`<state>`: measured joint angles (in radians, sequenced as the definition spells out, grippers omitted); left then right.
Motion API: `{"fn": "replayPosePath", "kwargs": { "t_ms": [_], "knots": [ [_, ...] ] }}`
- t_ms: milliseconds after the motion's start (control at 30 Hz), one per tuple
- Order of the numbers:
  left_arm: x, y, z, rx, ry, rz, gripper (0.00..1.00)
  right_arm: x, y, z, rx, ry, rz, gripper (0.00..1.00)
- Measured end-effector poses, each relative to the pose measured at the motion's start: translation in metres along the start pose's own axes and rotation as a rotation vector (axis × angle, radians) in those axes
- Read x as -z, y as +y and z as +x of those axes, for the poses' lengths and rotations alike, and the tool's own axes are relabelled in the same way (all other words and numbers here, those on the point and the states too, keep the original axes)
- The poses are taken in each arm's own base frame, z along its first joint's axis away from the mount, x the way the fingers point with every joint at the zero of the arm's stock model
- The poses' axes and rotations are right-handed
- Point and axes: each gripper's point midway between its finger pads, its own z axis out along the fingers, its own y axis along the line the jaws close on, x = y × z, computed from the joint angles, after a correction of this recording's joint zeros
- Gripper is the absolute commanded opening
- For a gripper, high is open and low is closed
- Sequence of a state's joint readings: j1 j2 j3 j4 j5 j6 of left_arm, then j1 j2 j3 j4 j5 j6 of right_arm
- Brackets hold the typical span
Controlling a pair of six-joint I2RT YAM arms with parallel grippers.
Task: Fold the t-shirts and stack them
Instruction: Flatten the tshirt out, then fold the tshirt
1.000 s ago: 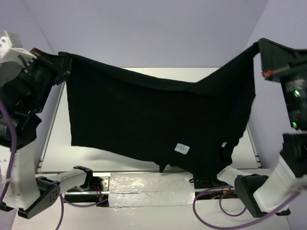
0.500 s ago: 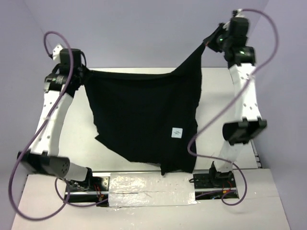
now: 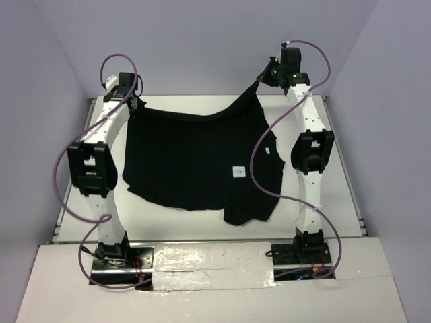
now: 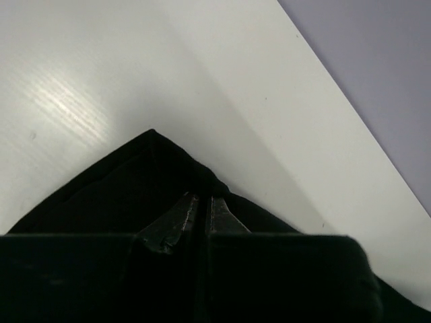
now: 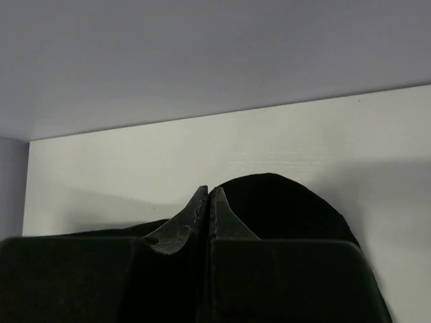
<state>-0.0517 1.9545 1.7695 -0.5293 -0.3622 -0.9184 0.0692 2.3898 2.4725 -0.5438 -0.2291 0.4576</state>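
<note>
The black t-shirt (image 3: 195, 158) lies spread over the white table, and a small white tag (image 3: 237, 172) shows on its right half. My left gripper (image 3: 131, 106) is stretched to the far left and is shut on the shirt's far left corner. The left wrist view shows the fingers (image 4: 202, 196) pinching black cloth (image 4: 114, 195) low over the table. My right gripper (image 3: 260, 81) is at the far right and holds the other corner lifted, so the cloth rises to it. In the right wrist view the jaws (image 5: 207, 190) are closed, with the black cloth (image 5: 289, 202) bulging just behind them.
Pale purple walls (image 3: 202, 40) close in the white table (image 3: 337, 188) on three sides. Purple cables (image 3: 266, 168) loop beside both arms, the right one over the shirt. A taped strip (image 3: 212, 259) runs between the arm bases at the near edge.
Both arms have swung from high and near the camera out to the far side of the table. The hanging shirt has come down and now lies mostly flat.
</note>
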Motion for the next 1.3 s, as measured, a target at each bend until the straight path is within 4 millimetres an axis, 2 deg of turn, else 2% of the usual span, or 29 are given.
{"fn": "replayPosePath", "kwargs": {
  "t_ms": [100, 200, 367, 533, 667, 733, 833, 1033, 1167, 1300],
  "knots": [
    [-0.025, -0.003, 0.001, 0.006, 0.0, -0.011, 0.0, -0.014, -0.003, 0.004, -0.006, -0.008, -0.028, 0.0],
    [-0.033, 0.003, 0.0, 0.012, 0.006, -0.025, 0.0, -0.02, -0.001, 0.003, -0.01, -0.023, -0.05, 0.0],
    [-0.047, -0.004, -0.012, 0.036, 0.026, -0.005, 0.0, -0.022, -0.001, -0.009, -0.013, -0.074, -0.043, 0.0],
    [-0.08, -0.01, -0.034, 0.076, 0.064, 0.029, 0.0, -0.026, -0.025, -0.005, -0.059, -0.074, 0.021, 0.0],
    [-0.105, 0.004, -0.021, 0.092, 0.147, 0.025, 0.0, -0.028, -0.049, 0.015, -0.104, -0.028, 0.068, 0.0],
    [-0.11, 0.017, -0.005, 0.094, 0.205, 0.007, 0.0, -0.021, -0.063, 0.037, -0.147, 0.021, 0.109, 0.0],
    [-0.111, 0.023, 0.009, 0.09, 0.251, -0.004, 0.0, -0.01, -0.073, 0.063, -0.214, 0.073, 0.163, 0.0],
    [-0.114, 0.033, 0.03, 0.084, 0.31, -0.015, 0.0, 0.022, -0.069, 0.084, -0.3, 0.103, 0.205, 0.0],
    [-0.114, 0.049, 0.05, 0.065, 0.359, -0.05, 0.0, 0.046, -0.065, 0.092, -0.336, 0.104, 0.221, 0.0],
    [-0.115, 0.056, 0.057, 0.057, 0.38, -0.064, 0.0, 0.066, -0.06, 0.101, -0.374, 0.105, 0.227, 0.0]
  ]
}}
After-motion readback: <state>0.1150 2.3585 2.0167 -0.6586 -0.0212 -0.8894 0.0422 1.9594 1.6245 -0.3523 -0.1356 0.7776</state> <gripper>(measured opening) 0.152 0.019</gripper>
